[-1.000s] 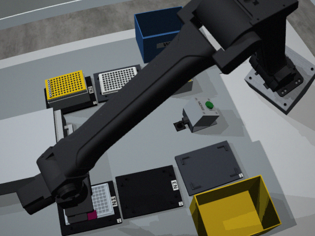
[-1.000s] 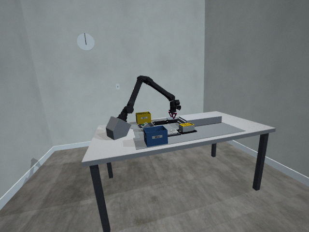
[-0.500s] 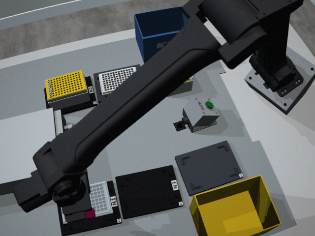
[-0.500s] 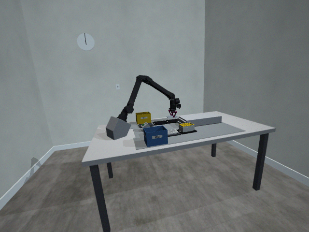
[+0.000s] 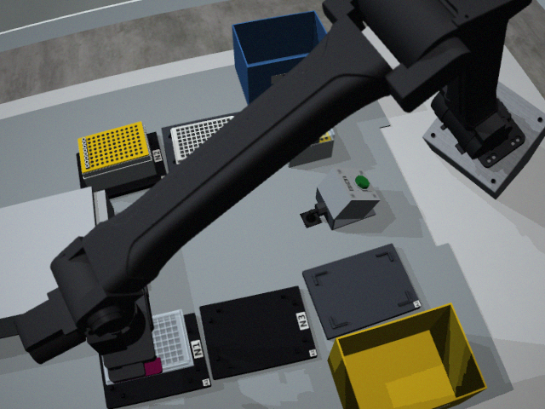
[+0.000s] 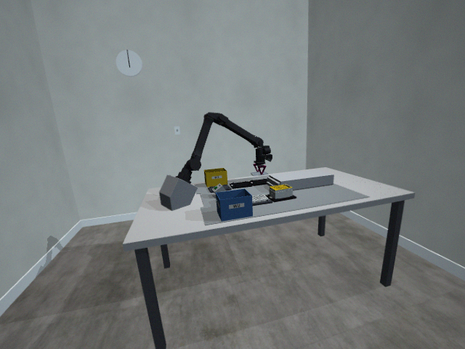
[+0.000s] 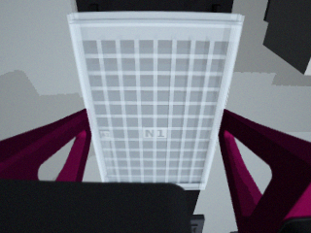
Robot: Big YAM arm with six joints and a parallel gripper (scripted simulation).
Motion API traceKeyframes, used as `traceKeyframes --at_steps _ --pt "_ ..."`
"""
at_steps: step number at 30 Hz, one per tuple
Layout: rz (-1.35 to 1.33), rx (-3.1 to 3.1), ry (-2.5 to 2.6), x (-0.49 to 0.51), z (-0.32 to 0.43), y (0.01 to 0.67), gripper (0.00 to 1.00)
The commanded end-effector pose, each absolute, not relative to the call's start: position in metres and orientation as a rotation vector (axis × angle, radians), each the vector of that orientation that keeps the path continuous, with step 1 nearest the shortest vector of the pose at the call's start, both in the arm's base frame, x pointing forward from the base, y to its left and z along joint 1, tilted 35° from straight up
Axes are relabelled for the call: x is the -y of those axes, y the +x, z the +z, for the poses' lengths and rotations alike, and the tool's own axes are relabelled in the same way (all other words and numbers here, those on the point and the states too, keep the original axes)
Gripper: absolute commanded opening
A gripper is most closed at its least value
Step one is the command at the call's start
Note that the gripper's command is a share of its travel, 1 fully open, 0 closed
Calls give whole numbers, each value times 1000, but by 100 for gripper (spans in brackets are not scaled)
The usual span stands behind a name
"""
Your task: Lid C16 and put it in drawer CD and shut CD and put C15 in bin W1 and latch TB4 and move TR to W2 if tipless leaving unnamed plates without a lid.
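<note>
- Tip box TB4 (image 5: 324,141), top view centre: all but a yellow corner and a grey side hidden under the arm.
- White well plate (image 5: 196,137), upper middle: right end covered by the arm.
- Clear plate (image 5: 172,337), lower left: left part under the wrist; near end cut off behind the housing in the wrist view.
- Gripper (image 7: 155,146): finger tips within the wrist frame's edges.
- Blue bin (image 5: 264,53): near right corner hidden.
- Yellow bin (image 5: 352,387): lower edge cropped.
</note>
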State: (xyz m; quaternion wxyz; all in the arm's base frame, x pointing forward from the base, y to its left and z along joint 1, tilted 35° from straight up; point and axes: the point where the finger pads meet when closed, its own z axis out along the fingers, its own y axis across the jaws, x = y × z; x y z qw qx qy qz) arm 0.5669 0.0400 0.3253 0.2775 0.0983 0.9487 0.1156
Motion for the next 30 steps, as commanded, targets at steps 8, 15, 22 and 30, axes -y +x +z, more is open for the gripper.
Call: traceKeyframes --at_steps 8,15,22,30 --pt "312 -2454 245 -32 389 558 0" --pt "308 -2476 255 -29 381 560 0" --pt "311 -2453 245 -29 402 548 0" --pt "311 -2458 245 -29 405 544 0"
